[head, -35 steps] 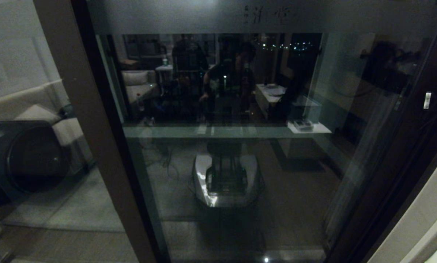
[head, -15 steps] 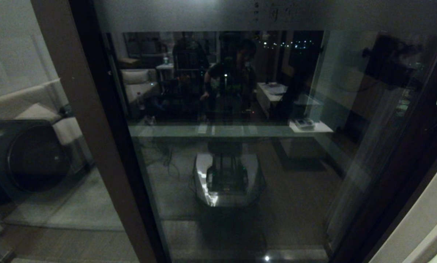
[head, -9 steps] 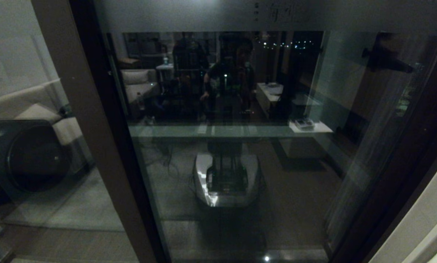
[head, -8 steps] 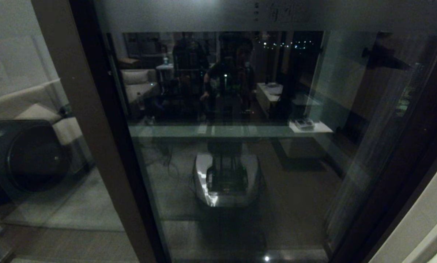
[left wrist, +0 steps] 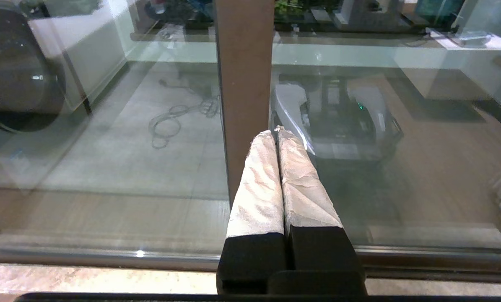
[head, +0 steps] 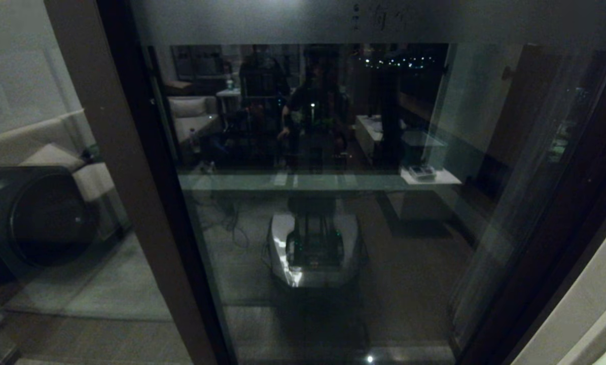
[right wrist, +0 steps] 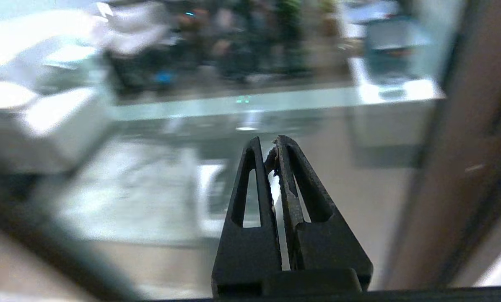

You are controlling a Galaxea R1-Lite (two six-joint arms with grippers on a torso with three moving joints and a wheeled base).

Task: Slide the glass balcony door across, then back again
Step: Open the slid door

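The glass balcony door (head: 409,243) fills the head view, with a frosted band (head: 282,23) across its top and a dark stile (head: 561,218) on its right. Neither arm shows in the head view. In the left wrist view my left gripper (left wrist: 275,131) is shut and empty. Its white-wrapped fingers (left wrist: 258,184) point at a brown upright (left wrist: 244,75) of the frame, close in front of the glass. In the right wrist view my right gripper (right wrist: 268,147) is shut on nothing, facing the glass, with the brown frame (right wrist: 460,159) off to one side. The handle cannot be made out.
Left of a brown upright (head: 130,177), another glass panel shows a sofa (head: 44,152) and a dark round-fronted machine (head: 44,218). A pale wall (head: 586,304) stands at the lower right. The door track (left wrist: 107,256) runs along the floor. My own base (head: 313,248) is reflected in the pane.
The door shifted slightly right at first, then stood still. My right arm, up at the right stile a second ago, has pulled back out of the head view.
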